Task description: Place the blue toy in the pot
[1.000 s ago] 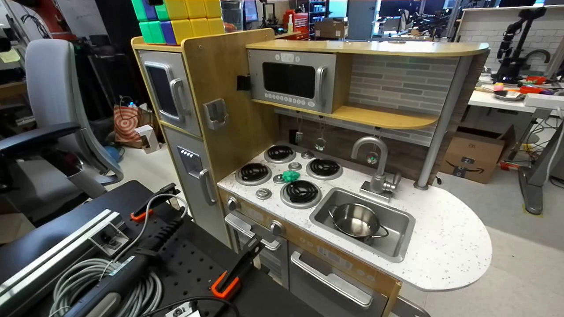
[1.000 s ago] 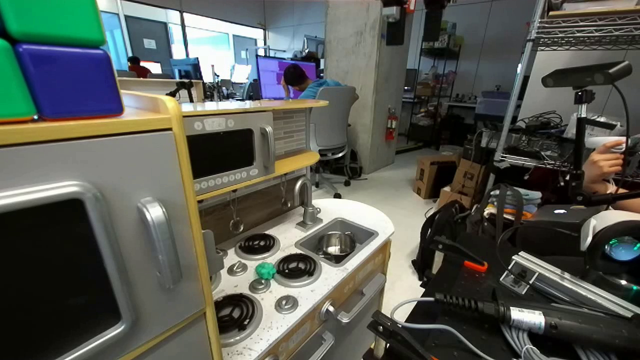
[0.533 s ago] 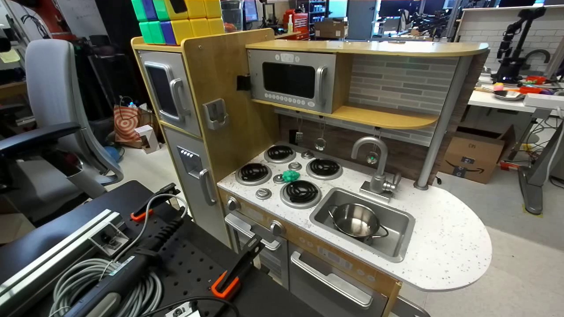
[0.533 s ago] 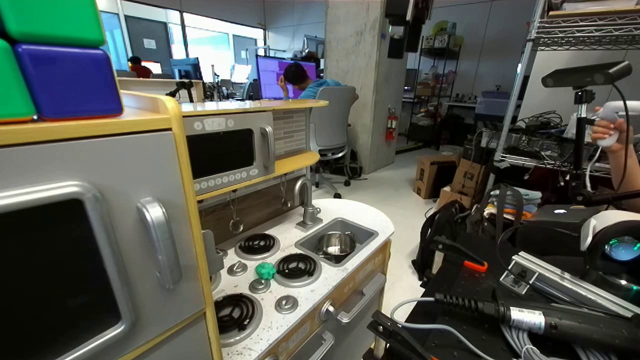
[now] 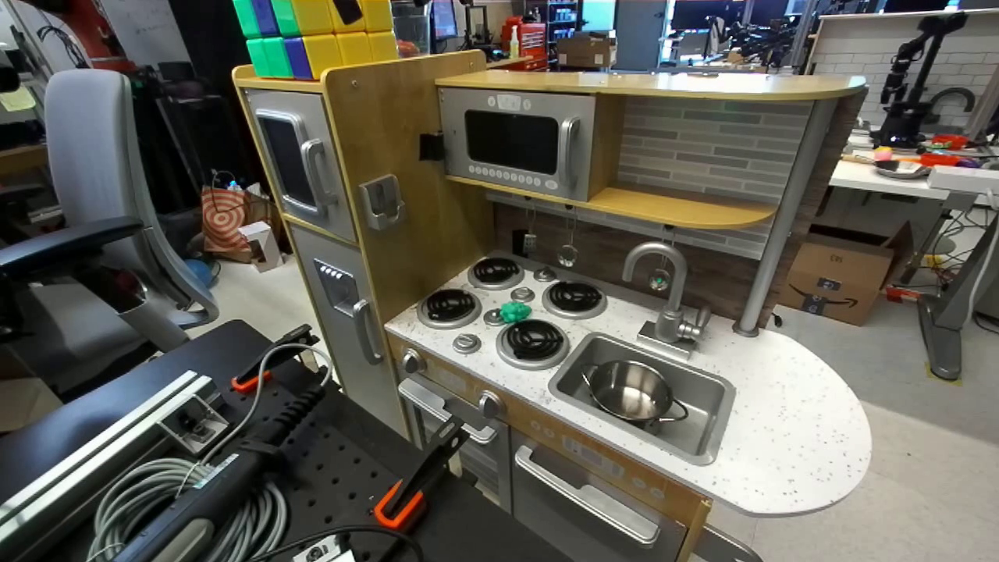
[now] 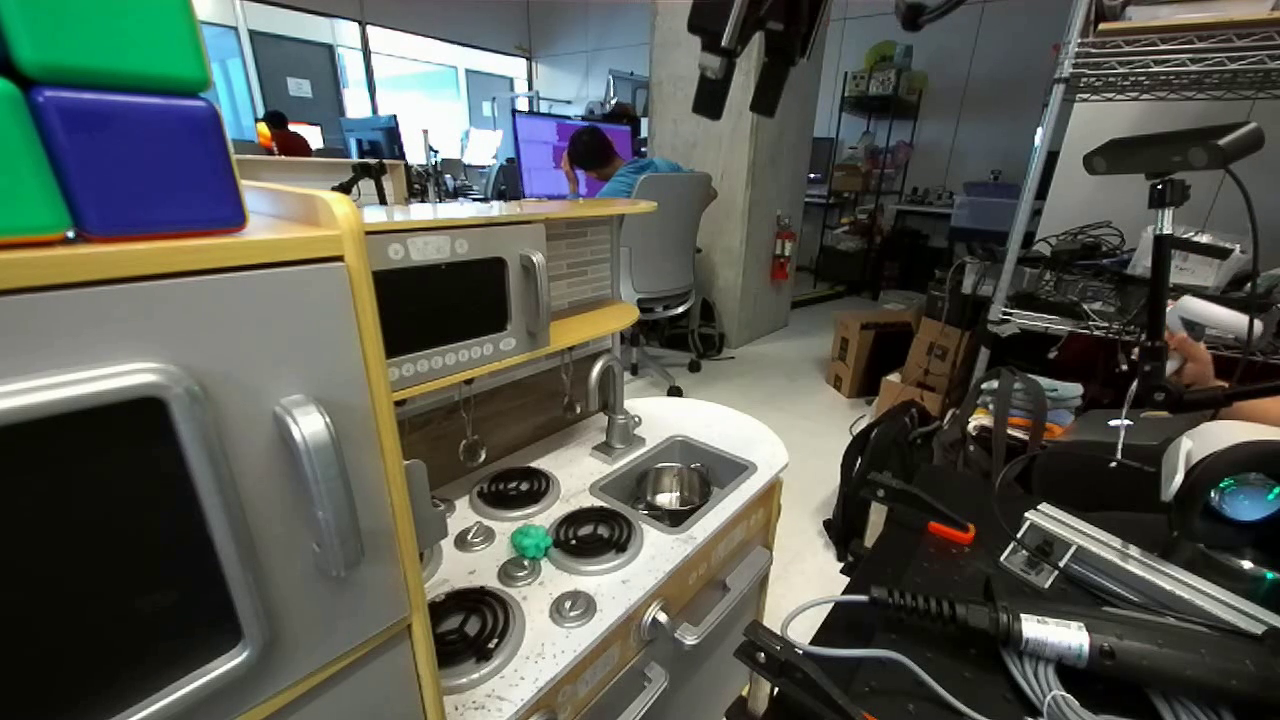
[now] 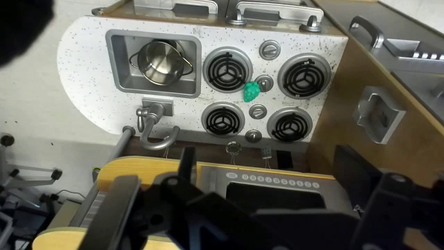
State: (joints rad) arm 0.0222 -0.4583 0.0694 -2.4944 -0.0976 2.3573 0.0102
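Jaws parted and released: the black two-fingered gripper (image 6: 740,98) appears at the upper edge of an exterior view, and in the wrist view its fingers (image 7: 187,165) reach in from below, well apart. Nearest to me lies a black perforated tabletop (image 5: 343,449), carrying a coiled grey cable (image 5: 129,496) and an orange-and-black clamp (image 5: 420,474). Past it stands a play kitchen (image 5: 425,187) of yellowish wood and grey panelling, topped by a white speckled countertop (image 5: 788,437). A round, shiny silver metal pot (image 5: 627,390), two-handled, sits inside a rectangular grey sink (image 5: 718,406) let into that surface. Farther along, a small, knobbly blue-green toy (image 5: 517,312) rests on the countertop among four round black-coiled burners (image 5: 533,343), outside the pot and well apart from it. It lies just beside a round silver knob (image 5: 493,317) and the rim of one burner; whether it touches either, I cannot tell. Behind the sink rises a curved silver faucet (image 5: 669,324); farther back and higher sits a dark-windowed grey toy microwave (image 5: 511,140). Farthest off, in an exterior view, a person (image 6: 632,180) in a blue top sits in a grey chair (image 6: 665,235) near a purple-lit screen (image 6: 540,160) and a broad concrete pillar (image 6: 750,200).
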